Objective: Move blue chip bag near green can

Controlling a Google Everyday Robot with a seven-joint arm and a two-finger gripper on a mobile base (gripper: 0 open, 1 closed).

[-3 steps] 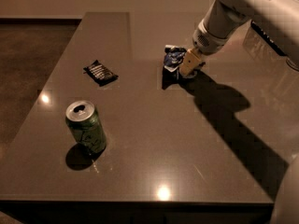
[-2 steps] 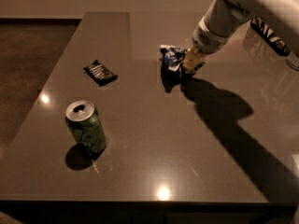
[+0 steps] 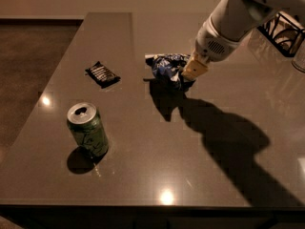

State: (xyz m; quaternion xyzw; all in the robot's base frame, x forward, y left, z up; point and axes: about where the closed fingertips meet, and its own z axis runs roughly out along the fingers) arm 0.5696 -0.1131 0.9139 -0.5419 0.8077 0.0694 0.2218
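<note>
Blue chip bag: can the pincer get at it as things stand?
Likely yes: the pincer sits right at the chip bag, seemingly clamped on its edge, and nothing stands between them.

The blue chip bag (image 3: pixel 167 66) is glossy blue foil with white patches. At its right edge sits the gripper (image 3: pixel 189 74), its tan fingers (image 3: pixel 196 67) closed on the foil, below a white arm (image 3: pixel 228 20). The green can (image 3: pixel 88 130) is green with dark scribbled markings and a silver top. A black ribbed packet (image 3: pixel 102 74) lies on the glossy dark grey-brown worktop (image 3: pixel 143 166).
</note>
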